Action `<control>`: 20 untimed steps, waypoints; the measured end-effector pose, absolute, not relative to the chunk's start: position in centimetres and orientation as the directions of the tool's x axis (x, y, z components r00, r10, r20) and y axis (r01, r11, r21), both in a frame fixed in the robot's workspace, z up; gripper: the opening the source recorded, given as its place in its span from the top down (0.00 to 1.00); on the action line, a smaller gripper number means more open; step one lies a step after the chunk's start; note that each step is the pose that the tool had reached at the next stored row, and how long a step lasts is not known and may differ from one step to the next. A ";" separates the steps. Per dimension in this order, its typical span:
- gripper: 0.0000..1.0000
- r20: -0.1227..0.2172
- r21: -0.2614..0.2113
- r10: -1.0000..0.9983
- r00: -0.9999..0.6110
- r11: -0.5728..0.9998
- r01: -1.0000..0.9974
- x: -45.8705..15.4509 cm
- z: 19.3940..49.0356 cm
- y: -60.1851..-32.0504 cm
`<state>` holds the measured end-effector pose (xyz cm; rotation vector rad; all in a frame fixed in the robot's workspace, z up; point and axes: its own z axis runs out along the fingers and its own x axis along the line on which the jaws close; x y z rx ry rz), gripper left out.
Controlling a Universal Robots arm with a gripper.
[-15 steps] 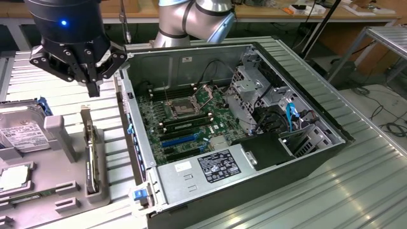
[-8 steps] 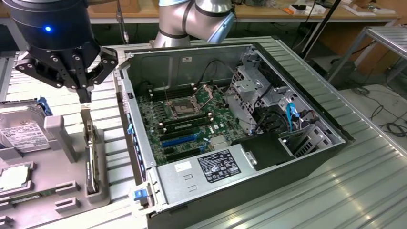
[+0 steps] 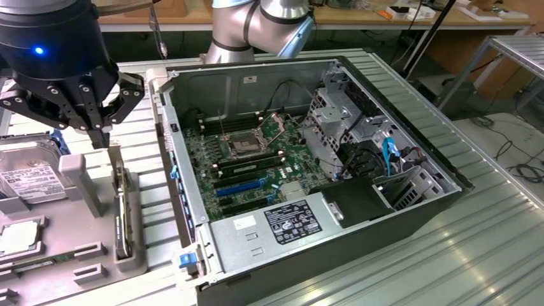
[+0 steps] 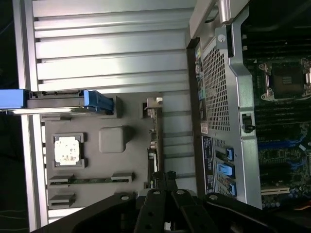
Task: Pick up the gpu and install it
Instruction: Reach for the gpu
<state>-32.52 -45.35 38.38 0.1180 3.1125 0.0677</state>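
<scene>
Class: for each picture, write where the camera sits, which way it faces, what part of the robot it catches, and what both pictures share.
Exterior view: off the arm, raised, looking down into the open computer case; shows the arm and the shut tool.
Wrist view: on the wrist, looking down past the tool at the grey tray and the gpu.
Shared: tool, gpu, tray, case.

the gpu point(image 3: 124, 210), edge-on in the tray point(image 3: 81, 185), hides its faces; the hard drive point(image 3: 25, 175) is cropped.
</scene>
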 end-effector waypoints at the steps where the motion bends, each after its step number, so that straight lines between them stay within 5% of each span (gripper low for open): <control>1: 0.89 -0.024 0.044 0.076 -0.997 0.996 0.075 -32.5 38.4 -45.3; 17: 0.89 -0.024 0.044 0.076 -0.997 0.996 0.075 -32.8 38.3 -45.8; 20: 0.83 -0.024 0.044 0.076 -0.997 0.996 0.075 -32.8 38.3 -45.8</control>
